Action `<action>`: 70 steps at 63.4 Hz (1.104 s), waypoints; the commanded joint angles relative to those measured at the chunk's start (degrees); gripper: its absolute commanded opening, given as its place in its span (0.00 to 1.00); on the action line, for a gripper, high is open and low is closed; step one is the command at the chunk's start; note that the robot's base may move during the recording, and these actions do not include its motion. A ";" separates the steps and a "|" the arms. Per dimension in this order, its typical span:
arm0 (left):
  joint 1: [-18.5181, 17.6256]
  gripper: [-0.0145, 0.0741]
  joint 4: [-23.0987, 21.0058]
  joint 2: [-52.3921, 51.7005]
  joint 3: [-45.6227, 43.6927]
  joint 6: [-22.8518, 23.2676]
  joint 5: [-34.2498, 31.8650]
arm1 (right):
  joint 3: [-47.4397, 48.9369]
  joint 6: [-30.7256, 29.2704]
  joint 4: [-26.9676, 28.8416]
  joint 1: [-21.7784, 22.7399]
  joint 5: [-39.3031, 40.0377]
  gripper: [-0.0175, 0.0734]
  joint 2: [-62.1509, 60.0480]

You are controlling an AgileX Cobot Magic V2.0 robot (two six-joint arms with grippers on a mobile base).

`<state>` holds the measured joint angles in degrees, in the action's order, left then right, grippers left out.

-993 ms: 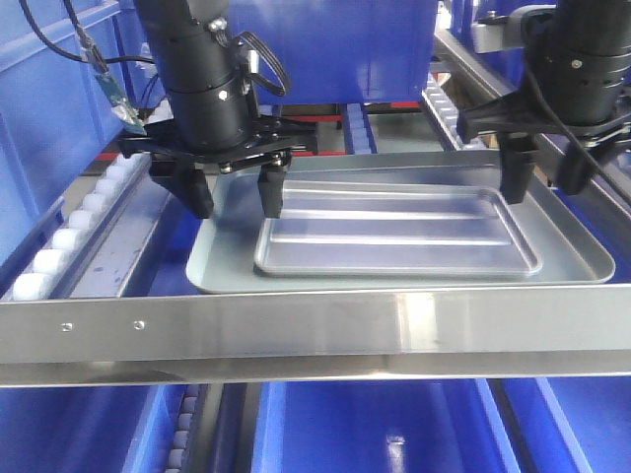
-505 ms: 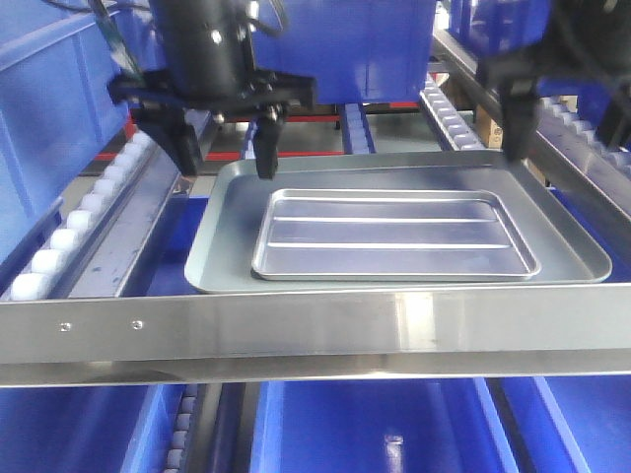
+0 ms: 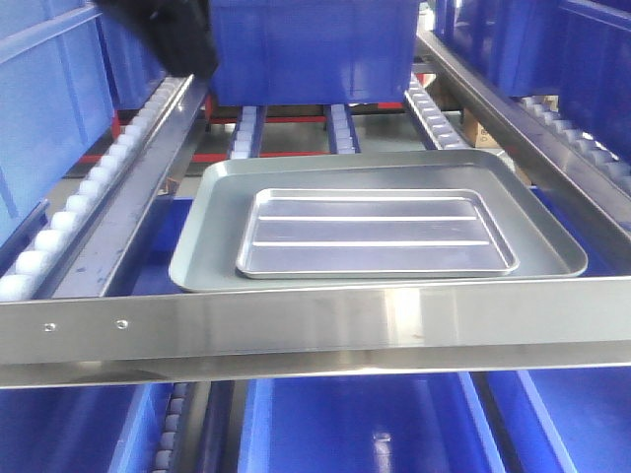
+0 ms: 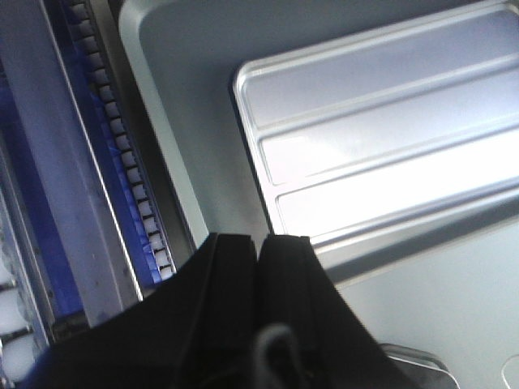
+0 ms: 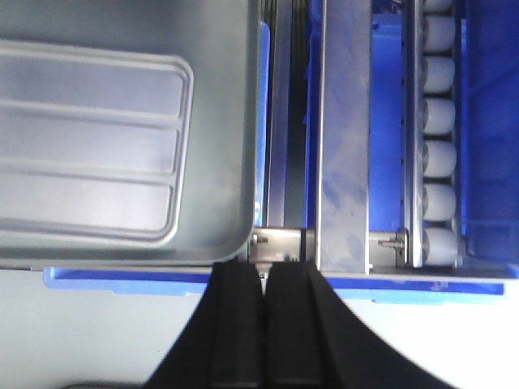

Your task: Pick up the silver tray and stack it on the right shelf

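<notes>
While the silver tray point(image 3: 375, 234) lies inside the larger grey tray point(image 3: 197, 246) on the right shelf point(image 3: 315, 325), both the left tool point(image 4: 261, 251) and right tool point(image 5: 264, 279) show fingers pressed together, empty.

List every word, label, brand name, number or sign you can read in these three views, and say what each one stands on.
None: no readable text, number or sign shows in any view.
The silver tray, the larger grey tray under it and the shelf's shiny front bar are plain metal.
The blue bins carry no visible label.
The cardboard box at the back is too small to tell whether it carries print.
</notes>
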<state>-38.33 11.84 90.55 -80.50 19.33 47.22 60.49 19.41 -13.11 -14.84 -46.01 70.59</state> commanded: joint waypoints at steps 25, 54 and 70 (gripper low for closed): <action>-0.21 0.05 0.21 -27.66 41.94 -0.01 -39.84 | -28.81 -0.43 -0.85 0.34 24.58 0.26 -24.02; -0.21 0.05 6.27 -53.78 53.17 -0.01 -51.77 | -32.01 -0.43 -1.22 0.30 29.32 0.26 -50.50; -0.21 0.05 6.27 -54.64 53.17 -0.01 -51.77 | -32.01 -0.43 -1.27 0.30 28.91 0.26 -51.34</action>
<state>-38.33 17.86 35.82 -25.64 19.24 0.41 26.91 19.41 -13.22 -14.84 -22.00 18.74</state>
